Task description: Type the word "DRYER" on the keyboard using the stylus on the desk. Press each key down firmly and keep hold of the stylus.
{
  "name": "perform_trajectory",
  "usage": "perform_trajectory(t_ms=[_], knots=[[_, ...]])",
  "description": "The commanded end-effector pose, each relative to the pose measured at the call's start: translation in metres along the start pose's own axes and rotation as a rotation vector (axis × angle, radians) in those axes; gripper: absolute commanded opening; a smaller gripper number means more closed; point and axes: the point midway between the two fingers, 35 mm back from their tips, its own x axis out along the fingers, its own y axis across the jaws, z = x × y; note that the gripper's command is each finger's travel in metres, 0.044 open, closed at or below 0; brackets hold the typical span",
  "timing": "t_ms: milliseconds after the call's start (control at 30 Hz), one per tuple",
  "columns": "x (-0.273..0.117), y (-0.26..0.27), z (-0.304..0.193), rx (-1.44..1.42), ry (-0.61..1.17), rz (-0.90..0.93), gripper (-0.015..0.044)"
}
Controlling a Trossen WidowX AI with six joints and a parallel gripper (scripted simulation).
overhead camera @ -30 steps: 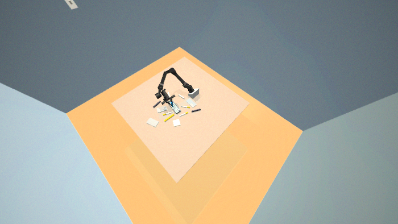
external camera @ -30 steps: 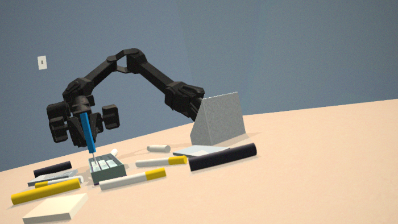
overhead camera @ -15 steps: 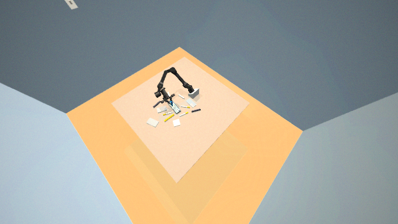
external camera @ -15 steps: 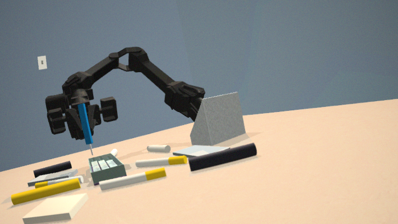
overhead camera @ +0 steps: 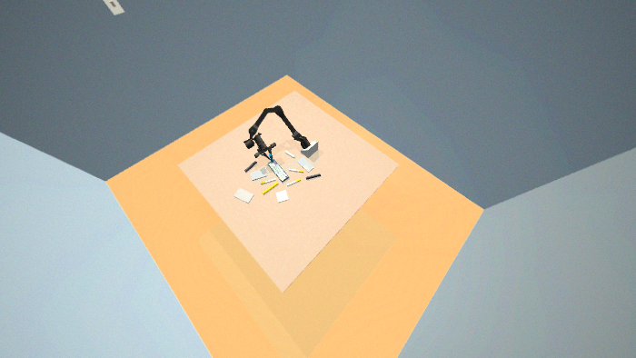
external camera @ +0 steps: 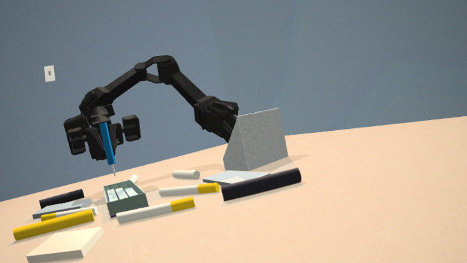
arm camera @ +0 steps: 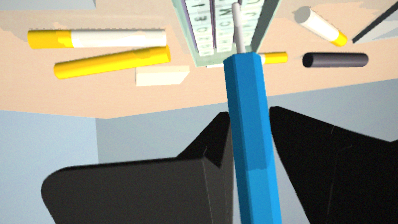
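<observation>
Claw (overhead camera: pixel 271 159) (external camera: pixel 107 151) (arm camera: pixel 248 118): barely open, clamped on blue stylus (overhead camera: pixel 271 157) (external camera: pixel 107 143) (arm camera: pixel 250 110)
Stylus tip: apparently above keyboard (overhead camera: pixel 278 171) (external camera: pixel 128 200) (arm camera: pixel 220 55)
Keyboard: nearer tabletop's (overhead camera: pixel 291 236) (external camera: pixel 350 200) (arm camera: pixel 30 95) back corner than front

Blue on the stylus (overhead camera: pixel 271 157) (external camera: pixel 107 143) (arm camera: pixel 250 115), black across the claw (overhead camera: pixel 269 156) (external camera: pixel 106 151) (arm camera: pixel 250 114), green-grey around the keyboard (overhead camera: pixel 278 171) (external camera: pixel 128 203) (arm camera: pixel 261 37), pale keys with dark lettering, and a pinkish-beige tabletop (overhead camera: pixel 282 245) (external camera: pixel 333 200) (arm camera: pixel 30 95)!
</observation>
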Motion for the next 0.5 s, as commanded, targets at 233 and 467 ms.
perform_trajectory(t_ms=[233, 467], knots=[[-0.01, -0.003, 0.011, -0.011, 0.006, 0.011, 0.0], [-0.005, -0.003, 0.02, -0.011, 0.005, 0.011, 0.0]])
